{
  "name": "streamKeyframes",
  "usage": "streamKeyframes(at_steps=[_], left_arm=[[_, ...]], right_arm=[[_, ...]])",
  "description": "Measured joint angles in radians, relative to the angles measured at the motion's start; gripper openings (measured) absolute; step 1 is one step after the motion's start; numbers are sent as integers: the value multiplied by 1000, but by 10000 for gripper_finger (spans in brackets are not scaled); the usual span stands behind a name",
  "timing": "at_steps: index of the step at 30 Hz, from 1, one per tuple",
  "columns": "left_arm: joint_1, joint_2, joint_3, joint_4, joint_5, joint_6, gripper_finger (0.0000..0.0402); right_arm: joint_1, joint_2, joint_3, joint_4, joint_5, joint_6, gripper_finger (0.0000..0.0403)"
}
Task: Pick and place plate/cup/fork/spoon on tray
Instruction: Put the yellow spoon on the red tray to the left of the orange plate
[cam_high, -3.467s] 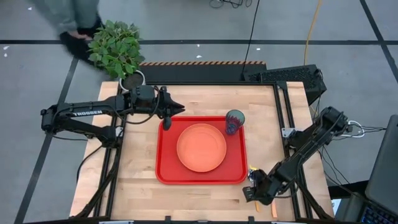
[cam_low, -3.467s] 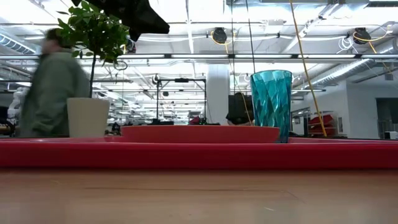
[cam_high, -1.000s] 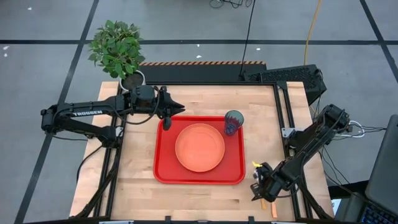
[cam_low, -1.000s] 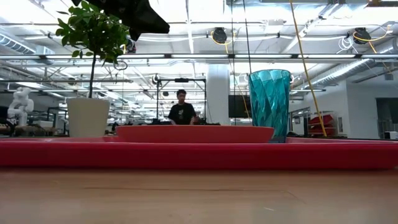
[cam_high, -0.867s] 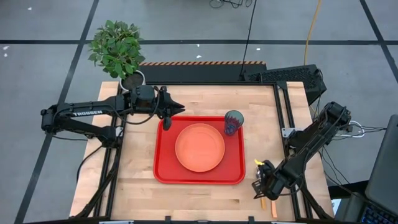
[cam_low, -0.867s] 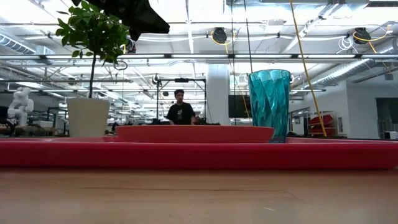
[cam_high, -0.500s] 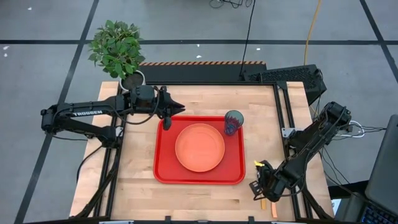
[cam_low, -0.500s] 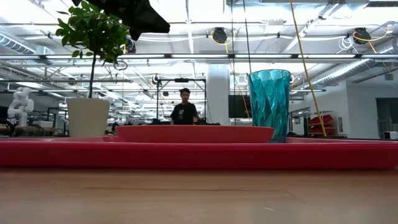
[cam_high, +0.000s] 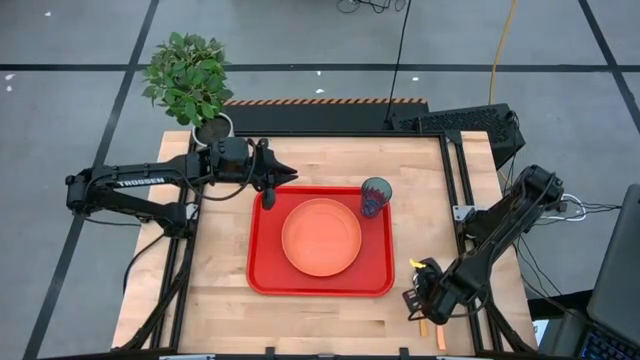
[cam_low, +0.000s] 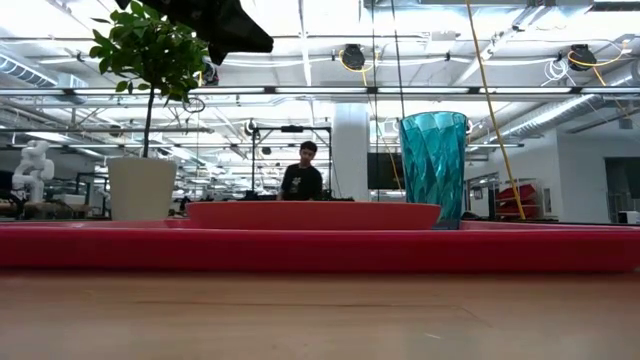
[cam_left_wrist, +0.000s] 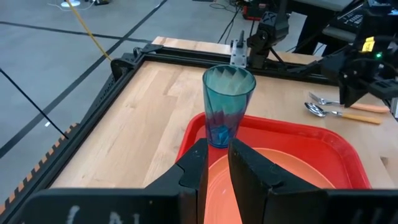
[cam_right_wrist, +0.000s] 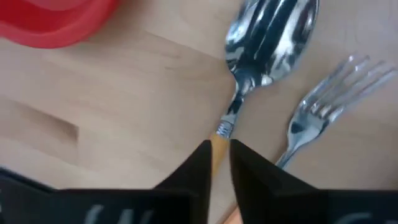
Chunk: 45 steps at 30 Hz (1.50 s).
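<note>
Spoon time, going by the look of it: down at the near right corner of the pale wooden table (cam_high: 220, 300), off the tray and well apart from it, the right gripper (cam_right_wrist: 217, 152) hangs low over the small spoon with the shiny oval silver bowl and slim orange handle (cam_right_wrist: 252, 78). It sits right on the spot where metal turns into handle, and honestly we can't tell if it's actually pinching or just straddling. Just beside the spoon, not touching, lies the little silver-tined fork (cam_right_wrist: 317, 118), so we'd guess a sloppy grab could drag that along too. The spoon should be light and stiff, but that polished bowl looks slippery, so we'd take it across the narrow orange handle, where the plastic should give more bite. It also lies flat on the wood, so getting under it looks fiddly. Further in is the big bright red rectangular plastic tray (cam_high: 260, 250), with the round flat salmon-orange plate (cam_high: 321, 237) already in the middle of it. The ribbed translucent teal tumbler (cam_high: 377, 196) stands upright in the tray's far right corner. So we reckon plate and cup are done and the cutlery is what's left. Past the tray's far left corner, the left gripper (cam_high: 287, 175) waits with only a narrow slit between its fingers, holding nothing. Behind that there's a leafy green plant in a white pot (cam_high: 212, 128), and way off in the room a person in dark clothes (cam_low: 303, 178).
</note>
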Motion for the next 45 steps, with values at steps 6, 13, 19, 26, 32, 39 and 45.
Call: streamKeyframes(at_steps=[6,13,19,26,32,39,45], left_arm=[[0,0,0,0,0,2,65],[0,0,0,0,0,2,65],[0,0,0,0,0,2,65],[0,0,0,0,0,2,65],[0,0,0,0,0,2,65],[0,0,0,3,0,3,65],[-1,0,0,-1,0,7,65]], right_arm=[[-2,71,0,60,-6,17,147],[-8,113,0,63,-84,65,173],[-12,210,4,98,-107,70,137],[-12,243,15,61,-130,-40,27],[-18,145,37,-179,-106,-45,27],[-26,58,210,-565,23,-43,27],[-55,51,396,-711,252,-105,27]])
